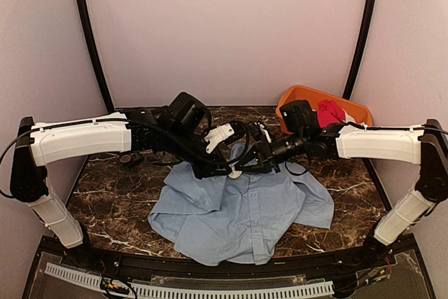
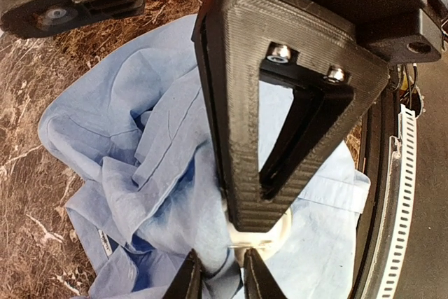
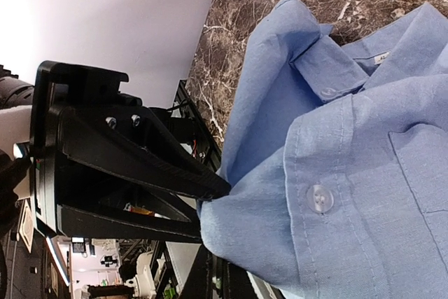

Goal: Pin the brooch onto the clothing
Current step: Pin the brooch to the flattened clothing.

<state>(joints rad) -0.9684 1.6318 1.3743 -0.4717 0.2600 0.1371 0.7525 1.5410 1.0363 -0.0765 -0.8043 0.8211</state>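
The light blue shirt (image 1: 245,215) lies crumpled in the middle of the marble table, with one fold pulled up between the two arms. My left gripper (image 1: 231,167) (image 2: 221,262) is part open at that raised fold (image 2: 210,243). In the right wrist view its black fingers (image 3: 213,188) stand part open at the cloth (image 3: 364,138) near a clear button. The brooch (image 2: 278,229) (image 1: 236,173) shows as a small whitish disc with a thin metal pin lying against the fold. My right gripper (image 1: 246,164) (image 2: 255,218) is shut, its tip on the disc. Cloth hides its fingertips in its own view.
An orange tray (image 1: 308,91) stands at the back right with a red garment (image 1: 330,112) in it. A small dark object (image 1: 129,159) lies on the table (image 1: 112,208) at the left. A black rail (image 1: 210,267) runs along the near edge.
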